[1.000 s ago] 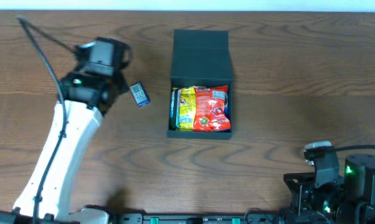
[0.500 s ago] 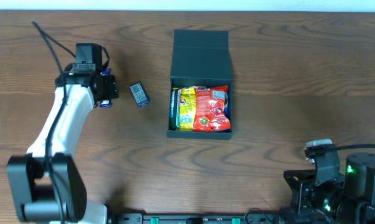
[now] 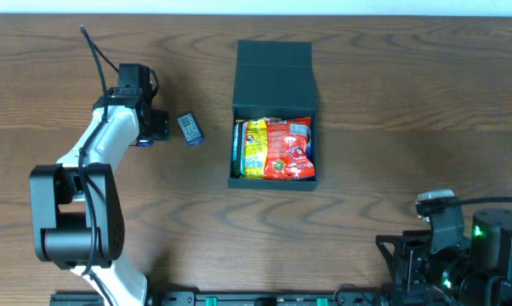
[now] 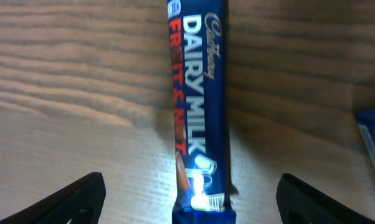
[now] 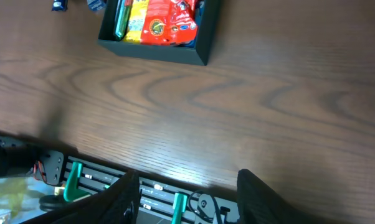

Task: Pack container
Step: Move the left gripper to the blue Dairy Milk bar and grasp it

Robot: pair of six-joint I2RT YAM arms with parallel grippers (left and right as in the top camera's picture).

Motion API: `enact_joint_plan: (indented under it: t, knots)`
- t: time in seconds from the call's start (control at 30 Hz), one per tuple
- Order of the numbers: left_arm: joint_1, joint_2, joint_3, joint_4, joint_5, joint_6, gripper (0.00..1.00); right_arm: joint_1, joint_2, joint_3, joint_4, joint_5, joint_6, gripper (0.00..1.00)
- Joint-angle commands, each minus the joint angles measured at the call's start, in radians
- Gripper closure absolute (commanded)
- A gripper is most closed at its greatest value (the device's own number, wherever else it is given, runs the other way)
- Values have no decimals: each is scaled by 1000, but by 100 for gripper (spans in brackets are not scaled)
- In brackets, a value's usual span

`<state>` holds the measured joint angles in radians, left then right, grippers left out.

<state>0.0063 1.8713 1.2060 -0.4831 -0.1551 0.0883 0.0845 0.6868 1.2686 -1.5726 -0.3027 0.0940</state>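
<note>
Now the left gripper [image 4: 194, 198] stands spread wide, a Dairy Milk bar [image 4: 197, 106] flat on the table [image 4: 69, 93] between its fingers; its arm has folded back. The right gripper [image 5: 189, 194], pressed together a second ago, has parted, empty. The container [image 3: 273, 72] sits open mid-table, unmoved, with a small blue packet [image 3: 189, 128] to its left.

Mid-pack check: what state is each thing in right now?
container: lid flap open, snack packets inside.
Dairy Milk bar: flat on table, ungripped.
small blue packet: on table, outside container.
left gripper: open, straddling the bar.
right gripper: open, empty.
</note>
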Motion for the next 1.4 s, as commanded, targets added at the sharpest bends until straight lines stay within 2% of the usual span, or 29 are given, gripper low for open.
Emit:
enact_joint_plan:
  t: [0.0, 0.2, 0.5, 0.7, 1.0, 1.37]
  knots:
    - [18, 25, -5, 21, 16, 32, 11, -5, -2, 5, 2, 0, -6, 50]
    - [46, 26, -5, 65, 124, 47, 14, -5, -2, 5, 5, 0, -6, 49]
    - [52, 61, -5, 80, 131, 47, 21, -5, -2, 5, 13, 0, -6, 48]
    - [52, 95, -5, 82, 135, 46, 22, -5, -2, 5, 28, 0, -6, 42]
    - [52, 98, -5, 98, 157, 42, 49, -5, -2, 5, 29, 0, -6, 42]
    - [52, 98, -5, 90, 156, 42, 64, -5, -2, 5, 32, 0, -6, 42]
